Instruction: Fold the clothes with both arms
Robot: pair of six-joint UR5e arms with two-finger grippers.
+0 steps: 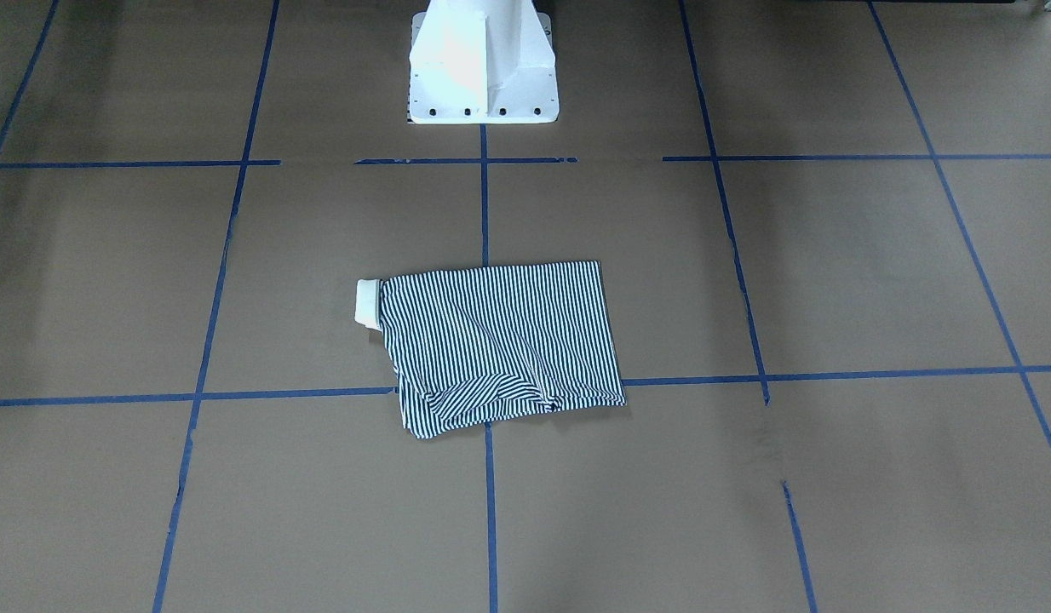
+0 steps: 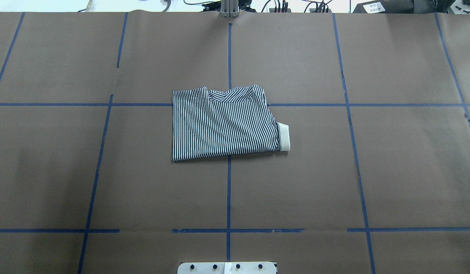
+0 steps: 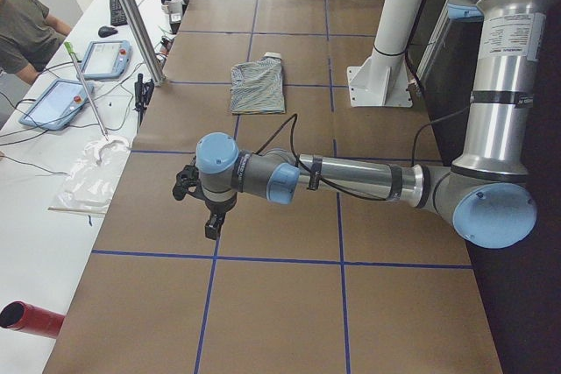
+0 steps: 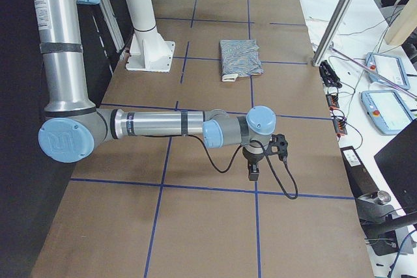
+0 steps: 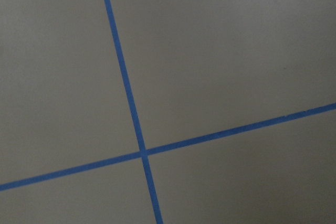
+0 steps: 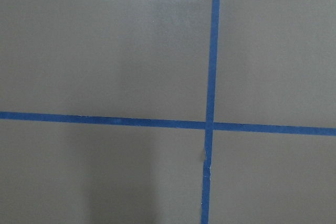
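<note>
I am looking at the polo shirt lying folded into a flat rectangle near the middle of the table, straddling the central blue tape line out at 12 o'clock from the white pedestal. In the overhead view its long axis is running from 9 o'clock to 3 o'clock, and the cream collar is poking out at the 3 o'clock end, toward my right arm's side. A folded-over sleeve with slanting stripes is sitting along the 12 o'clock edge.

Both arms are reaching out low over the table, well apart from the shirt. The left arm is holding the left claw pointing down above bare table, and the right arm is doing the same with the right claw. From the side views alone I cannot tell how wide either claw is standing; neither is touching the shirt. Both wrist cameras are showing only brown table and crossing tape.
</note>
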